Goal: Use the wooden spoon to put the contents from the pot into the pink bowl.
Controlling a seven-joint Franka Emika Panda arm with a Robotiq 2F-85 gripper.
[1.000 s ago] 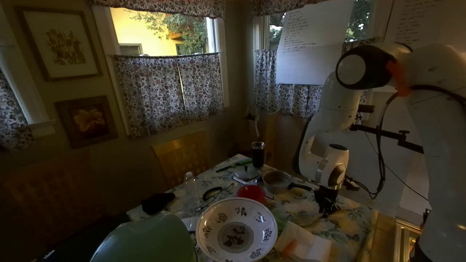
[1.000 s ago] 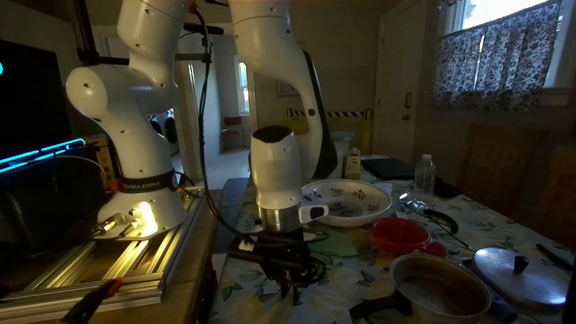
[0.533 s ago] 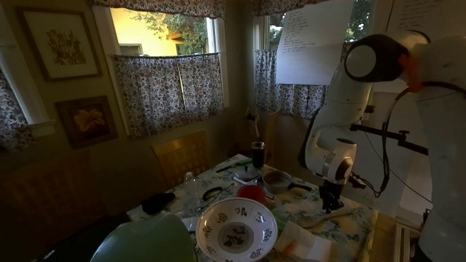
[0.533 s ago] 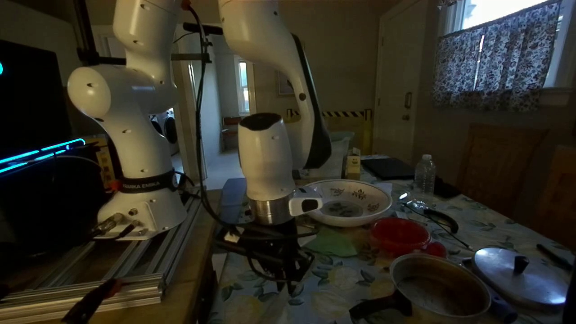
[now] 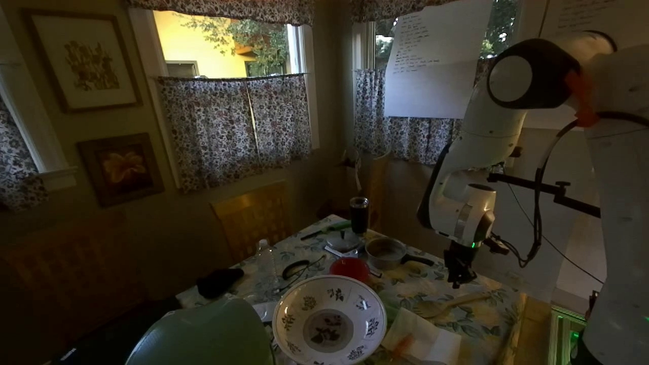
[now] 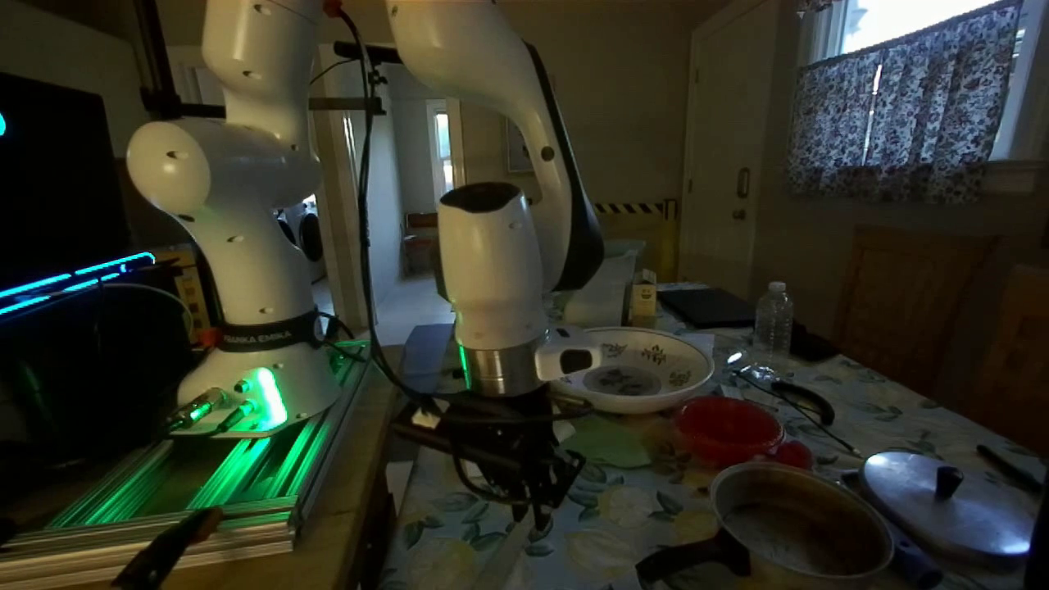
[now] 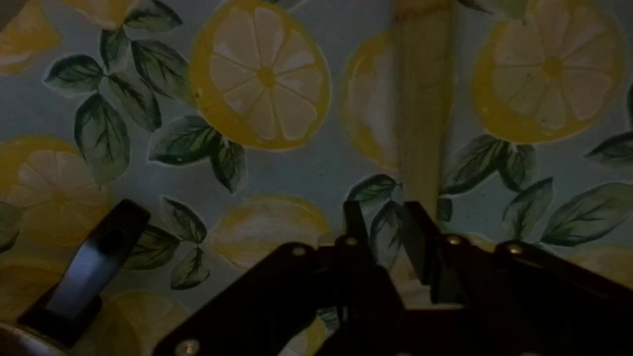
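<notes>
On the flowered tablecloth lies the wooden spoon (image 5: 431, 308), its handle (image 7: 423, 99) running below and a little to the right of the finger gap in the wrist view. My gripper (image 7: 382, 205) hovers above the cloth, jaws parted by a narrow gap that holds nothing. Both exterior views place the gripper (image 5: 459, 285) over the table, apart from the spoon. The pot (image 6: 803, 524) stands uncovered with a brownish inside; its contents are too dim to make out. Beside it sits the reddish pink bowl (image 6: 728, 428). A corner of the wrist view catches the pot's black handle (image 7: 89, 277).
A large white floral bowl (image 5: 329, 324) stands near the pink bowl. Around them are a metal lid (image 6: 942, 504), a plastic bottle (image 6: 772, 328), a dark cup (image 5: 359, 217), a green flat piece (image 6: 613, 444) and a white sheet (image 5: 431, 339) with something orange on it.
The gripper has risen away from the spoon, which stays on the table and shows more fully. The robot base's light has turned from warm white to off, then green.
</notes>
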